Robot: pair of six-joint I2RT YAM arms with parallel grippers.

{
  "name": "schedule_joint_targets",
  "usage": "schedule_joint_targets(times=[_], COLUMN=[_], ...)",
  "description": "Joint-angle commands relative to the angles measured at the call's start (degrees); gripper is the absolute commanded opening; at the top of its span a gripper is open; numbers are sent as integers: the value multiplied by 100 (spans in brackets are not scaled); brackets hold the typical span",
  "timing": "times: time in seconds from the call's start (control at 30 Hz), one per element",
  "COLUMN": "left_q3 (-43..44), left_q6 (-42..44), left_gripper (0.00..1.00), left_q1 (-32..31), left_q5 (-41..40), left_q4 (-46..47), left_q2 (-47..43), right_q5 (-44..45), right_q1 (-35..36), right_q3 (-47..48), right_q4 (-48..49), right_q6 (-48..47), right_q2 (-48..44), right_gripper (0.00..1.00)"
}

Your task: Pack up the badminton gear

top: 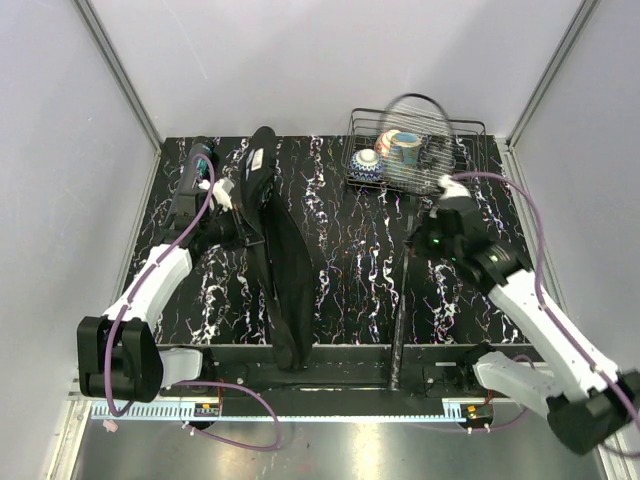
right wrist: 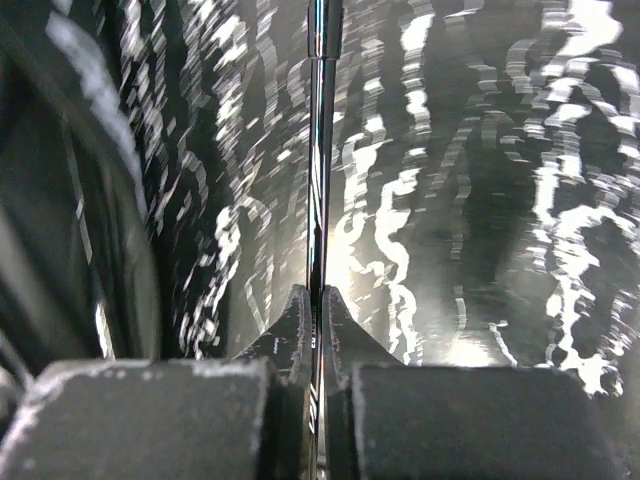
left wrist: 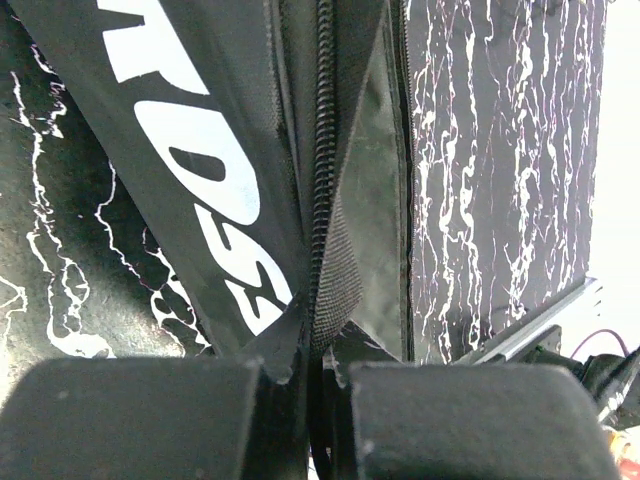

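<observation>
The long black bag [top: 280, 270] lies lengthwise left of centre, and its white letters [left wrist: 200, 180] fill the left wrist view. My left gripper [top: 240, 205] is shut on the bag's zipper edge [left wrist: 322, 200] near its middle; its jaws [left wrist: 320, 345] pinch the fabric. My right gripper [top: 422, 240] is shut on the racket's thin shaft [right wrist: 320, 150], which runs straight out between the closed jaws [right wrist: 318, 300]. The racket's oval head [top: 418, 122] is blurred above the wire basket, and its handle end [top: 396, 370] points to the near edge. A dark tube-like thing with teal marks [top: 198, 165] lies back left.
A wire basket [top: 470, 150] with painted ceramic cups [top: 400, 145] stands at the back right, just beyond the right gripper. Grey walls close in the black marbled table [top: 350, 260] on three sides. A metal rail [top: 330, 350] runs along the near edge.
</observation>
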Motion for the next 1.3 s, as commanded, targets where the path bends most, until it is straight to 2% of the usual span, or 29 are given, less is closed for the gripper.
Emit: schedule_joint_targets(times=[0.0,0.03,0.13,0.27,0.57,1.03,1.27], left_q3=[82,90,126,108,240,196,161], left_q6=[-164,-173,-190,-199,-349,-428,-410], left_gripper=[0,0,0,0,0,0,0], left_q1=[44,53,62,123,185,185,185], left_q5=[-328,-301,-249,-371,-266,33,-73], left_q4=[355,346,302,267,153,294,381], left_q2=[-282,-230,-133,-150,105,140,-62], right_q5=[-465,-143,79,273,1415,2725,2577], right_q1=[1391,1596,2151,2617,3565,4305,4516], right_q3=[1302,1513,2085,2244,2630,3861,3572], right_q4=[-440,-755,-1266,-1443,-2076,-2946,-2815], right_q6=[-1048,-1066,-1023,-978,-1339,-1330,-1216], right_q2=[1095,1550,2185,2468,3285,4841,4807], right_gripper=[0,0,0,0,0,0,0])
